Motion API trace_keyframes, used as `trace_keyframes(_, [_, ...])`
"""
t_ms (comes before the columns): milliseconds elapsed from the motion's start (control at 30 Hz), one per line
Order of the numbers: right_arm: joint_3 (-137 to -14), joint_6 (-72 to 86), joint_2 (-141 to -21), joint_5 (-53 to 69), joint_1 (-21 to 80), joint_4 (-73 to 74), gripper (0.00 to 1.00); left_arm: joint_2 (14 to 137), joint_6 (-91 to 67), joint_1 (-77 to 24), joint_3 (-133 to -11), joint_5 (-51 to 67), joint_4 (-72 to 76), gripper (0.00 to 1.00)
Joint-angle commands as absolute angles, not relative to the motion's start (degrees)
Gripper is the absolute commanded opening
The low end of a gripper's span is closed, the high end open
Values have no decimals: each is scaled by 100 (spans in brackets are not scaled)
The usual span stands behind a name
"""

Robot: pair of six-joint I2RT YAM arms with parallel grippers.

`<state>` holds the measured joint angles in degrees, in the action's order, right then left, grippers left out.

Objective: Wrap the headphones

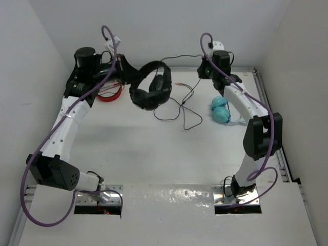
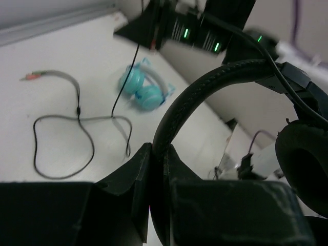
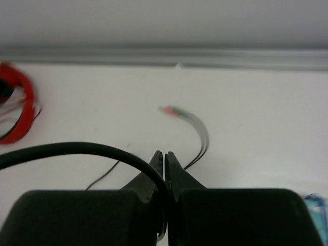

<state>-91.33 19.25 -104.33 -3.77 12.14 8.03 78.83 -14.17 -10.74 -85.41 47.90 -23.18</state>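
Observation:
The black headphones [image 1: 151, 88] hang above the far middle of the table. My left gripper [image 1: 129, 72] is shut on their thin headband [image 2: 205, 87], which runs up between the jaws [image 2: 159, 151]. One padded ear cup [image 2: 302, 164] shows at the right of the left wrist view. The long dark cable [image 1: 185, 105] loops over the table, and its plugs [image 1: 177, 84] lie loose. My right gripper [image 1: 204, 65] is at the far right. It is shut on a stretch of the cable [image 3: 77, 148], which enters the closed jaws [image 3: 164, 155] from the left. The plugs [image 3: 171, 110] lie beyond.
Red headphones [image 1: 110, 93] lie at the far left under my left arm and also show in the right wrist view [image 3: 23, 107]. Light blue headphones [image 1: 221, 110] lie beside my right arm and show in the left wrist view [image 2: 141, 87]. White walls close in the table.

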Motion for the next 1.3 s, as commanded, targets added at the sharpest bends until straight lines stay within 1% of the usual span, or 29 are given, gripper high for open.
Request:
trace_keyframes(0, [-8273,2627,-10073,869,1511,-348,0,7927,-3686,-669,-9016,5467,-205,0])
trace_keyframes(33, [-7818,2706,-10011,1009,1634,-830,0,8084,-3726,-511,-9470,5206,-98,0])
trace_keyframes(67, [-7657,2707,-9993,1046,1704,-1218,2,8321,-3587,-431,-9805,4777,-219,0])
trace_keyframes(100, [-7516,2707,-9993,1046,1923,-1352,3,8471,-3403,-431,-10235,4485,-881,0])
trace_keyframes(133, [-7297,2733,-10037,846,2073,-1475,4,8647,-3219,-431,-11275,4117,-1323,0])
trace_keyframes(167, [-7208,2829,-10072,765,2213,-1764,5,8857,-2921,-431,-11842,3774,-1806,0])
trace_keyframes(200, [-7120,2891,-10133,695,2511,-1914,6,9338,-2814,-422,-12483,3118,-2628,0])
trace_keyframes(233, [-6980,2953,-10203,633,2653,-2064,7,9543,-2743,-422,-13525,2789,-2924,0])
trace_keyframes(267, [-6944,3084,-10396,642,2785,-2344,9,9702,-2646,-431,-13761,2334,-3040,0])
trace_keyframes(333, [-6969,3216,-10625,720,3093,-2504,10,9694,-2593,-431,-13886,2005,-3041,0])
trace_keyframes(400, [-6979,3340,-10898,843,3347,-2671,13,9651,-2558,-431,-13835,1794,-3294,0])
trace_keyframes(433, [-6970,3331,-10959,870,3436,-2733,16,9598,-2558,-422,-13573,1741,-3331,0])
trace_keyframes(467, [-6970,3279,-11021,870,3524,-2777,20,9537,-2566,-422,-13449,1688,-3366,0])
trace_keyframes(500, [-6987,3217,-11143,827,3672,-2743,33,9475,-2566,-422,-13352,1557,-3497,0])
trace_keyframes(567, [-7040,2998,-11319,591,3796,-2541,50,9405,-2566,-422,-13184,1538,-3533,0])
trace_keyframes(600, [-7040,2927,-11373,511,3797,-2488,61,9387,-2558,-422,-13157,1538,-3533,0])
trace_keyframes(667, [-7049,2621,-11443,265,3806,-2190,70,9369,-2540,-404,-13192,1556,-3507,0])
trace_keyframes(700, [-7118,2236,-11487,-76,3806,-2049,79,9369,-2540,-396,-13245,1573,-3481,0])
trace_keyframes(800, [-7303,1384,-11593,-807,3832,-1321,84,9395,-2610,-343,-13315,1740,-3384,0])
trace_keyframes(900, [-7479,864,-11707,-1011,3832,-933,82,9431,-2750,-282,-13324,1854,-3314,0])
trace_keyframes(967, [-7418,817,-11742,-923,3832,-721,77,9457,-2821,-229,-13315,1907,-3278,0])
trace_keyframes(1000, [-7366,852,-11760,-897,3832,-634,72,9474,-2891,-159,-13315,1925,-3252,0])
trace_keyframes(1100, [-7102,1081,-11760,-1176,3832,-545,65,9475,-3006,-1,-13254,2117,-3147,0])
trace_keyframes(1200, [-6926,1107,-11768,-1265,3832,-519,61,9466,-2953,149,-13254,2127,-3129,0])
trace_keyframes(1267, [-6908,1169,-11777,-1301,3832,-519,50,9466,-2962,158,-13263,2153,-3112,0])
